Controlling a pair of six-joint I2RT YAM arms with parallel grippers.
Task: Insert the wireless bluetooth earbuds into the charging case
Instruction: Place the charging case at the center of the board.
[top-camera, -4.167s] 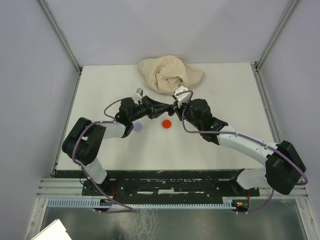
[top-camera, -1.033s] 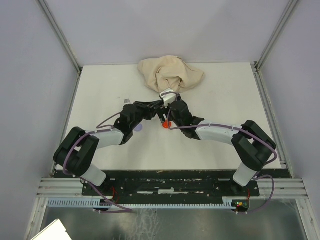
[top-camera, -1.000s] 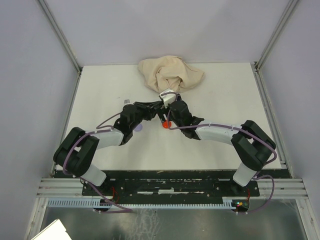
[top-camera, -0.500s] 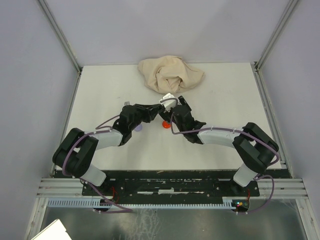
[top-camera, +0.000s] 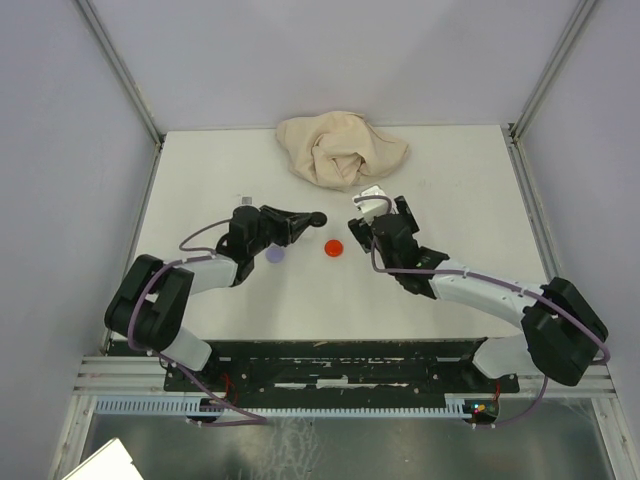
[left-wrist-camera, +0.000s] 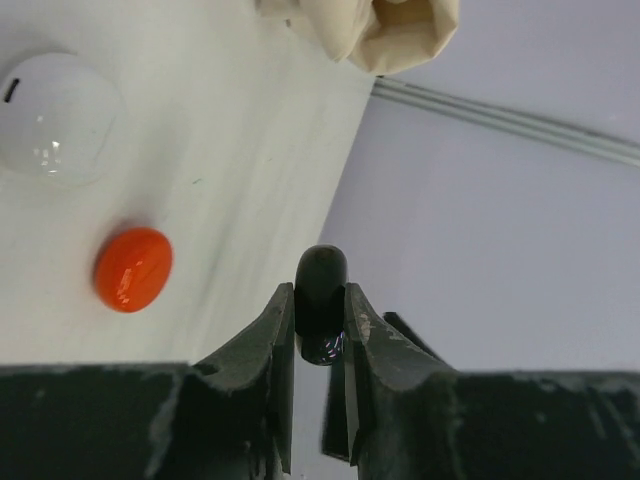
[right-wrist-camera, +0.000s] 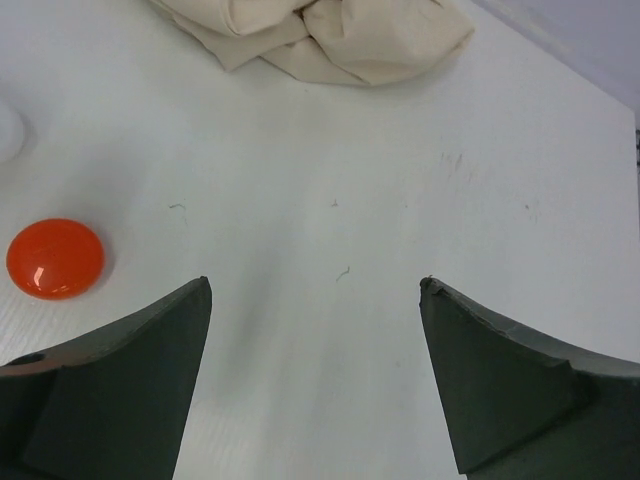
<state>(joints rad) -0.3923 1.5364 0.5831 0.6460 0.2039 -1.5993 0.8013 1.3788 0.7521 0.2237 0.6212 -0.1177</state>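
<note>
My left gripper (left-wrist-camera: 320, 300) is shut on a glossy black round charging case (left-wrist-camera: 321, 285), held edge-on above the table; the top view shows the same case (top-camera: 318, 217) at the left gripper (top-camera: 306, 218) tips. Three more round cases lie on the table: a red one (top-camera: 334, 247), a lavender one (top-camera: 276, 254) under the left arm, and a white one (left-wrist-camera: 55, 118). My right gripper (right-wrist-camera: 315, 285) is open and empty, and stands to the right of the red case (right-wrist-camera: 55, 258), seen from above as the right gripper (top-camera: 372, 222). The earbuds are out of view.
A crumpled beige cloth (top-camera: 340, 148) lies at the back middle of the white table (top-camera: 460, 180). Grey walls close in the table on three sides.
The right gripper has pulled away to the right from the left gripper and the red case. The left gripper has shifted a little left, still holding the black case.
</note>
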